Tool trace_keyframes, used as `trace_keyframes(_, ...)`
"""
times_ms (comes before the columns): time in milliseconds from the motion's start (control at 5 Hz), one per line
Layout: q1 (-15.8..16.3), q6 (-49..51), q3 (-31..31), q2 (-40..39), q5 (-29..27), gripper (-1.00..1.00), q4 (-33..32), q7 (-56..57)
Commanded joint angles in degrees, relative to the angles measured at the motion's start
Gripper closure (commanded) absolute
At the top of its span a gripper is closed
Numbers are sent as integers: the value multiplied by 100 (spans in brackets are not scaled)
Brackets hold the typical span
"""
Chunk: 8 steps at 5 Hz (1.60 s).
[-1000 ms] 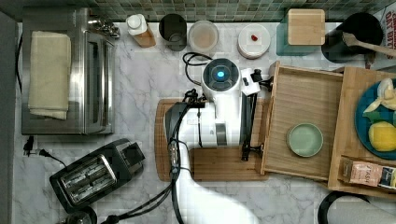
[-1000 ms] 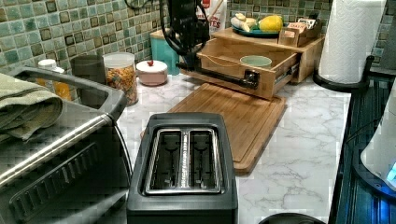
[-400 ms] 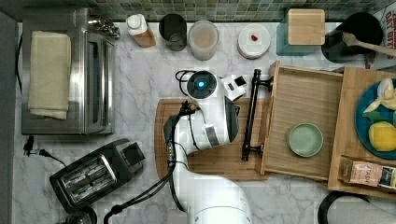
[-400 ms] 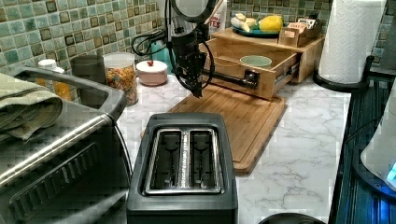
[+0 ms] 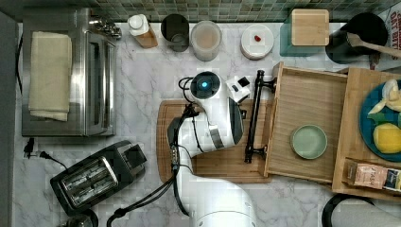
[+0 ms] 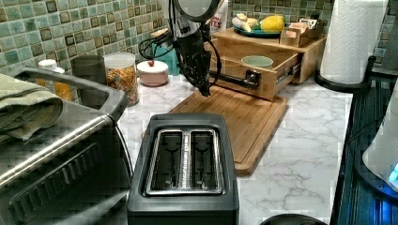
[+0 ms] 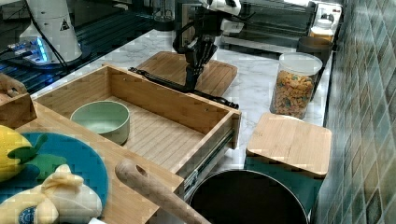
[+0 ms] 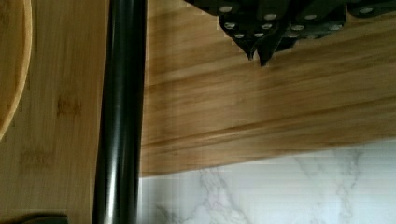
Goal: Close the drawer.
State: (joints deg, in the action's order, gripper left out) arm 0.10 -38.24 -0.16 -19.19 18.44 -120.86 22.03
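The light-bamboo drawer [image 5: 302,94] stands pulled out from its wooden cabinet, and a green bowl [image 5: 308,141] sits inside it. Its long black bar handle [image 5: 254,116] runs across the front. My gripper [image 8: 259,53] is shut with nothing in it. It points down over the brown cutting board [image 5: 208,165], close beside the handle [image 8: 119,116] on the side away from the drawer. In the left view the gripper [image 6: 205,89] hangs just above the board, in front of the handle [image 6: 230,78]. In the right view the gripper [image 7: 191,80] is right by the handle [image 7: 163,83].
A black toaster [image 5: 97,175] and a toaster oven [image 5: 66,71] stand at the top view's left. Jars, among them a cereal jar [image 6: 121,75], line the tiled wall. A plate of fruit [image 5: 383,118] rests on the cabinet top. A paper towel roll [image 6: 352,40] stands by it.
My arm moved down beside the drawer handle, and the gripper came down close to the cutting board. The drawer has not moved.
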Motion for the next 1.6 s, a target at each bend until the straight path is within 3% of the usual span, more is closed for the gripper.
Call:
trace_keyframes(200,-540,9,-282,407,-104,100,465,788)
trace_keyframes(600,-771,186,-783,471,-321,100,745,1649)
trace_keyframes(800,-1065,97,-848,598,-367,100,702,1956)
trace_keyframes(1200,-1828,-1116,-1173,673,-479,100,308,3311)
trace_keyframes(1400,-1939,-828,-1489,607,-408,100,580,3877)
trace_keyframes(1600,-2281,-652,-1546,424,-456,100,938,4258)
